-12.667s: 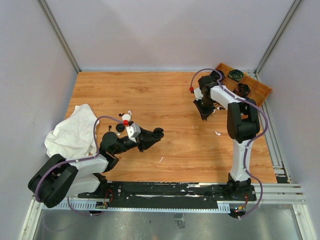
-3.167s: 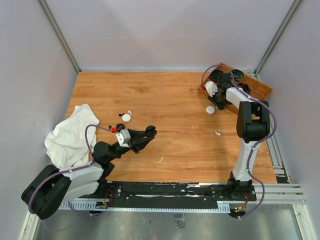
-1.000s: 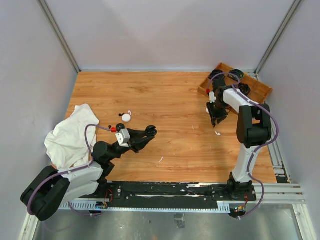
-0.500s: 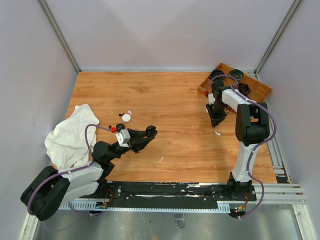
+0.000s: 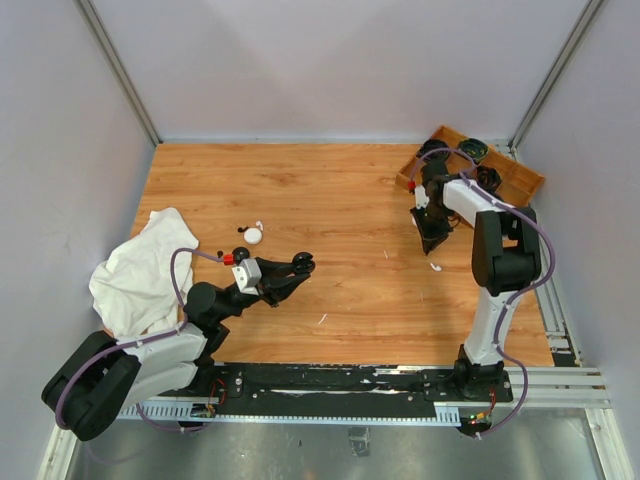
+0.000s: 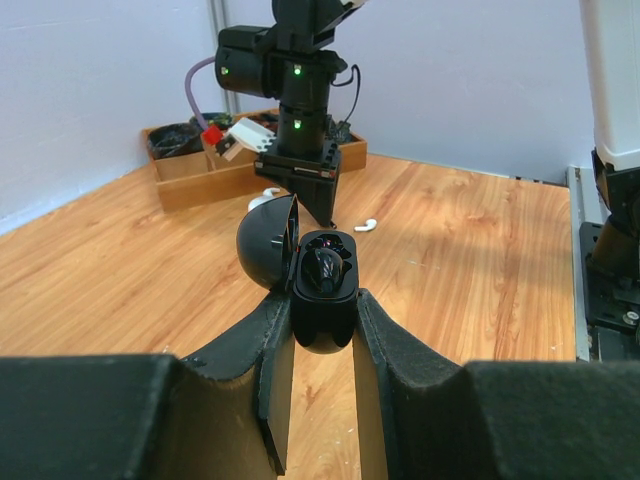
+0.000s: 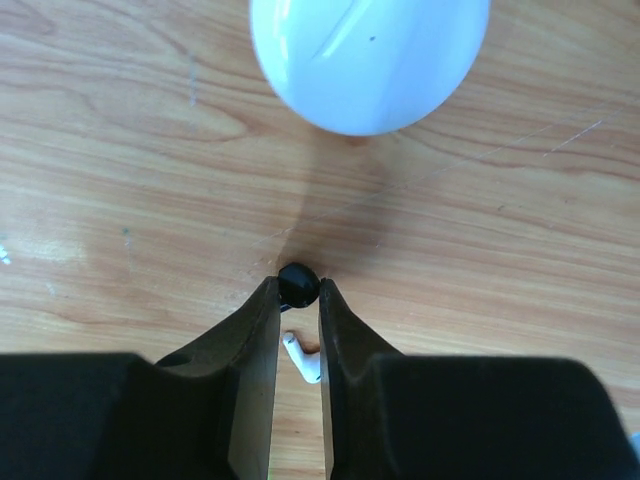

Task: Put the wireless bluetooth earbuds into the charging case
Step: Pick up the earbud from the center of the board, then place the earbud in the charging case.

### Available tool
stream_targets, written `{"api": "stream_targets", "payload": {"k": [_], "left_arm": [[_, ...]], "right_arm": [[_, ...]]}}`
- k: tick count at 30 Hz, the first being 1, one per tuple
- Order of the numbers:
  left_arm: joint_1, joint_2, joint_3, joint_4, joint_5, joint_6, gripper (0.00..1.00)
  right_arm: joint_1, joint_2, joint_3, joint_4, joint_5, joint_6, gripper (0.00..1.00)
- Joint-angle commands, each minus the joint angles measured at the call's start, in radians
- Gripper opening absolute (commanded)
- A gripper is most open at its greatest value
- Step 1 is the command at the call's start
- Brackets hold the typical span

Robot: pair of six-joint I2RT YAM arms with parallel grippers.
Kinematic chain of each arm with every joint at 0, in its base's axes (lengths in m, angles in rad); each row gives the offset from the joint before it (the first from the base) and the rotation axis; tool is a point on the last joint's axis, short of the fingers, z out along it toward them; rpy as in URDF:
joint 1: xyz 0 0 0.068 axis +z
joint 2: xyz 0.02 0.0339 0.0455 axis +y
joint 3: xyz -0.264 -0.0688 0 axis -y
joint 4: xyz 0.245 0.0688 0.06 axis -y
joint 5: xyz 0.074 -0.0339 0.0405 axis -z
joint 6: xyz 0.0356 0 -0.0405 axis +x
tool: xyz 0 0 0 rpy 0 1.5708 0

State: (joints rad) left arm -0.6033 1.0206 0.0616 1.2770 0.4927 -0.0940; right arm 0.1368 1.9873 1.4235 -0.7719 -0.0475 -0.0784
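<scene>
My left gripper [image 5: 298,264] [image 6: 322,312] is shut on an open black charging case [image 6: 322,290], held above the table. Its lid [image 6: 268,243] is swung to the left, and one black earbud [image 6: 324,268] sits inside. My right gripper [image 5: 432,240] [image 7: 298,292] is shut on a small black earbud [image 7: 298,284], pointing down over the table. A white earbud [image 7: 303,358] [image 5: 435,267] [image 6: 366,225] lies on the wood below it. A closed white case [image 7: 368,55] lies just ahead of the right fingers; the arm hides it in the top view.
A wooden tray [image 5: 510,178] with dark items stands at the back right. A second white case [image 5: 253,236] with tiny black and white pieces around it lies left of centre. A crumpled white cloth [image 5: 140,265] lies at the left edge.
Over the last second the right gripper has shifted only slightly by the white case; a few seconds ago it was back at the tray. The left arm has stayed still with the case.
</scene>
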Motion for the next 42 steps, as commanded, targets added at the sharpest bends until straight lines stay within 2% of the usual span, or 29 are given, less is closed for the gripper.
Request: {"api": "stream_targets", "payload": {"k": [1,6,15,24,32,42], "left_arm": [[0.004,0.004,0.024,0.028,0.004,0.003,0.00],[0.004,-0.005,0.016,0.036,-0.006,0.007,0.00],[0.004,-0.005,0.003,0.069,-0.013,0.004,0.00],[0.004,0.007,-0.008,0.109,-0.015,0.000,0.00],[0.004,-0.003,-0.012,0.112,-0.018,0.000,0.00],[0.004,-0.031,-0.023,0.119,-0.034,-0.006,0.00]], "right_arm": [[0.048,-0.109,-0.024,0.028,0.019,0.000,0.13],[0.120,-0.222,-0.055,0.053,0.071,-0.009,0.12],[0.327,-0.433,-0.127,0.167,0.157,-0.044,0.11],[0.567,-0.629,-0.220,0.332,0.247,-0.192,0.11],[0.748,-0.798,-0.340,0.533,0.245,-0.338,0.11],[0.929,-0.895,-0.444,0.747,0.184,-0.464,0.11]]}}
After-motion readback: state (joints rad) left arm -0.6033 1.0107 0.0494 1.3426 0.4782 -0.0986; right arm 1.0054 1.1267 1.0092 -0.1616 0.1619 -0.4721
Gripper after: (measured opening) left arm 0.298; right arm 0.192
